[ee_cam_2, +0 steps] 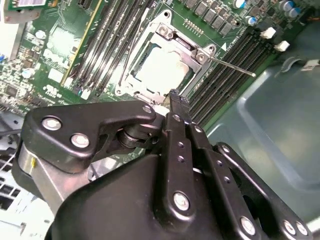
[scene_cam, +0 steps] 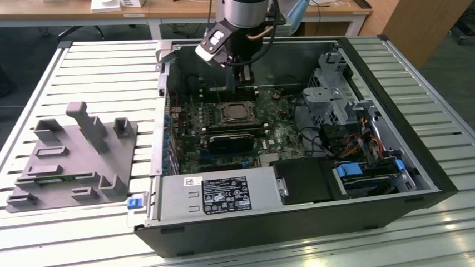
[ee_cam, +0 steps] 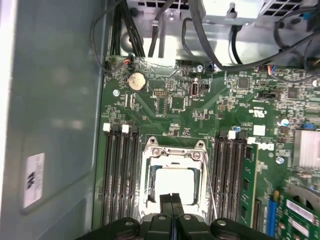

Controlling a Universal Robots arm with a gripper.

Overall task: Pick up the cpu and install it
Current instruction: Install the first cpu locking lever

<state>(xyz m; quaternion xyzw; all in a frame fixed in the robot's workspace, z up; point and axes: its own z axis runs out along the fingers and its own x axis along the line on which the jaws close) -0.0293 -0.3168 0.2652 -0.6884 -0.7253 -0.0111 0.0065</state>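
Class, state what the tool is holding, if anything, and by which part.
Nothing: the tool is shut and empty over the cpu, which lies in its socket.

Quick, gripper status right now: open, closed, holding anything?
Gripper: closed, fingers pressed together with nothing between them, near the small square silver-grey cpu, which lies in the metal socket frame.

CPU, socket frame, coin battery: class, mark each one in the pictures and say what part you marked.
cpu [ee_cam: 172, 181]: first wrist view, middle of its silver plate.
socket frame [ee_cam: 175, 151]: first wrist view, metal bar on the battery side.
coin battery [ee_cam: 136, 81]: first wrist view, centre of its round face.
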